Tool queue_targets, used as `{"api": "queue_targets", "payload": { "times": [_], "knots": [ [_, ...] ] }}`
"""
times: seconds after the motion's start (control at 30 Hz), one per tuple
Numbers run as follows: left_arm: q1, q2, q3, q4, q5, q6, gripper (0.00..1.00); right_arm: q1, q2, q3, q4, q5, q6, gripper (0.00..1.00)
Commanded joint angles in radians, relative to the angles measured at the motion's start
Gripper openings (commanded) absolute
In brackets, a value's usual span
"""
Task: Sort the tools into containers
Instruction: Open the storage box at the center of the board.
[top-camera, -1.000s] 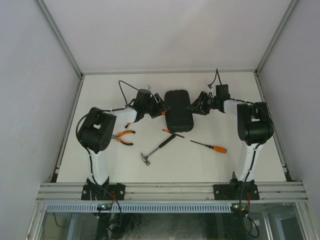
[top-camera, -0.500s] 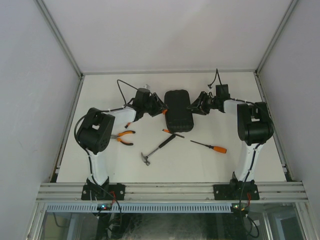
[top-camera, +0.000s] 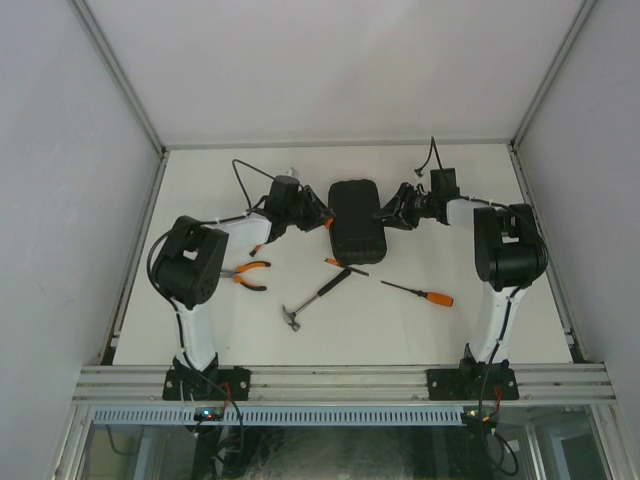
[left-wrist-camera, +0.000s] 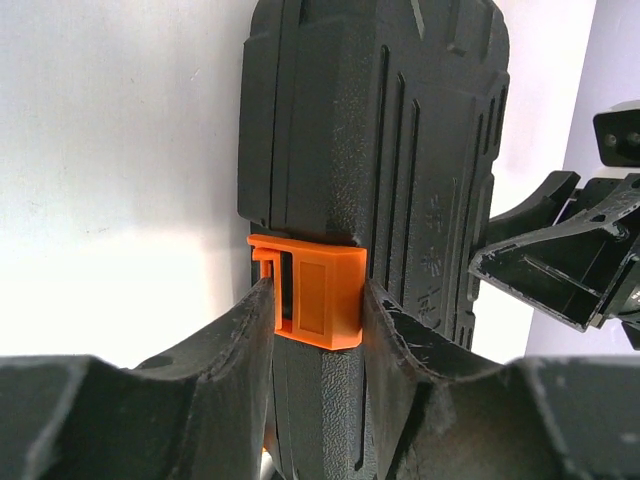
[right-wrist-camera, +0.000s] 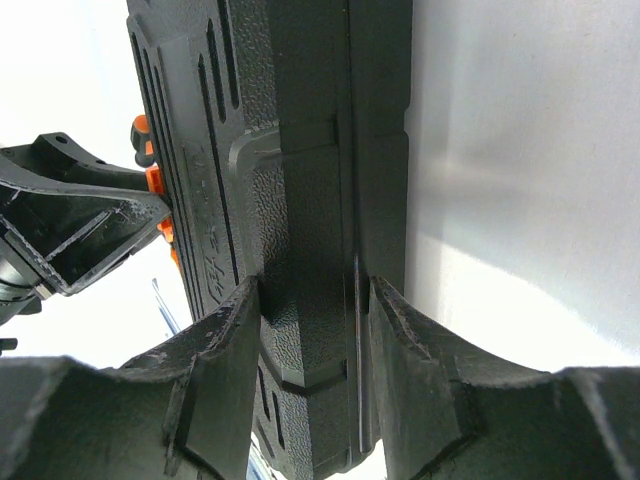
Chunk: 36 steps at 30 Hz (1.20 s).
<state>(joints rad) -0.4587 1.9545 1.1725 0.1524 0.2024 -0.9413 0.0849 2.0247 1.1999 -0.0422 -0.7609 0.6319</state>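
- Tool case (top-camera: 357, 218) lies shut. Nearer our bases than it, pliers (top-camera: 249, 273), hammer (top-camera: 318, 293) and a screwdriver (top-camera: 420, 292) lie loose, so we judge nothing sorted yet.
- Our left gripper (left-wrist-camera: 316, 296) pinches its orange latch (left-wrist-camera: 320, 305).
- Our right gripper (right-wrist-camera: 313, 290) clamps its opposite edge.

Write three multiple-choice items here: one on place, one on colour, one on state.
1. Where is the hammer? A) inside the case B) on top of the case C) loose, on the case's near side
2. The latch is: A) black B) orange C) blue
3. The case is: A) closed B) half open C) wide open

1 C: it lies loose below the case in the top view.
2 B: plainly orange in the left wrist view.
3 A: its halves meet, with the latch across the seam.
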Motion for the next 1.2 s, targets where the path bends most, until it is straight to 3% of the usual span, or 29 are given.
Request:
{"api": "queue_targets", "payload": {
  "times": [0.0,0.9,1.17],
  "knots": [
    [0.047,-0.006,-0.058,-0.137,-0.112,0.017,0.22,0.000,0.051,-0.023,-0.116,0.163,-0.065,0.13],
    [0.077,-0.023,-0.110,-0.113,-0.097,0.032,0.22,0.009,0.050,0.007,-0.150,0.188,-0.090,0.13],
    [0.077,-0.050,-0.106,-0.097,-0.044,0.119,0.37,0.035,0.044,0.153,-0.321,0.312,-0.253,0.18]
  ]
}}
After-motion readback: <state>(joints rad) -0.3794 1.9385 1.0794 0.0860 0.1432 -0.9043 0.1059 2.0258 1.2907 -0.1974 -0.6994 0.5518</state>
